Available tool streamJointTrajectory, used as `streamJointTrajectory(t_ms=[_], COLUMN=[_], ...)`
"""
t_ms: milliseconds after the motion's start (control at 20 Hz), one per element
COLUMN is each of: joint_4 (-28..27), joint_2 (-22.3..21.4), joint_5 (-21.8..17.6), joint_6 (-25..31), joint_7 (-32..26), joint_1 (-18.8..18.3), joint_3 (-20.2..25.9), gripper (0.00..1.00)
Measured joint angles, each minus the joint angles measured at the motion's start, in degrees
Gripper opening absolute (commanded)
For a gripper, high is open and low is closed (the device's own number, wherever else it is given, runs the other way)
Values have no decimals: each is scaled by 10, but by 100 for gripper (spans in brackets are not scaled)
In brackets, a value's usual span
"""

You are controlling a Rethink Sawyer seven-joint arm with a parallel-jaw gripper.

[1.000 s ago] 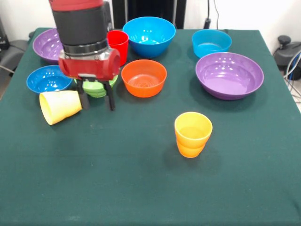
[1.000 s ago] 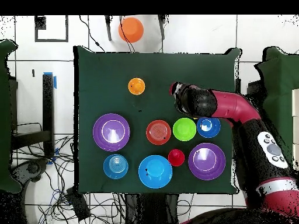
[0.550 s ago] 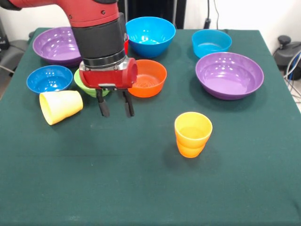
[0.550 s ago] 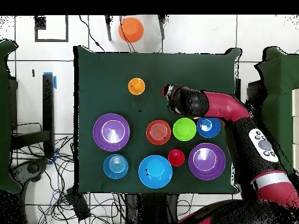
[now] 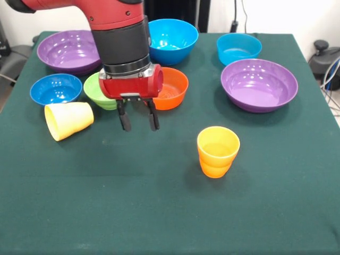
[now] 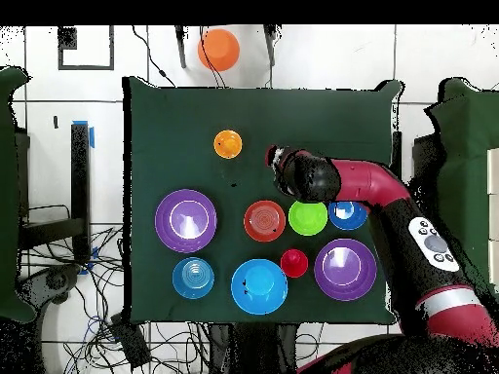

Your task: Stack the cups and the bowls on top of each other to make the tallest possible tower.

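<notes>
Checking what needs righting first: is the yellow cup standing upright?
No, the yellow cup lies on its side on the table, its open mouth facing the left edge of the front view.

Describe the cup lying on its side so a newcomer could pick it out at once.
Start in the front view at the green table and find the small dark blue bowl by its left edge. Just in front of that bowl lies the yellow cup. It is the only cup tipped over, mouth facing left; the orange cup stands upright.
</notes>
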Motion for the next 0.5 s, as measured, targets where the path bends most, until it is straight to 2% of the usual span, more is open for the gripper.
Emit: streamJointTrajectory(t_ms=[500], joint_4=[2], joint_2=[-5], joint_5=[0], joint_6=[0], joint_7=[0], joint_1=[4], joint_3=[0], gripper=[100])
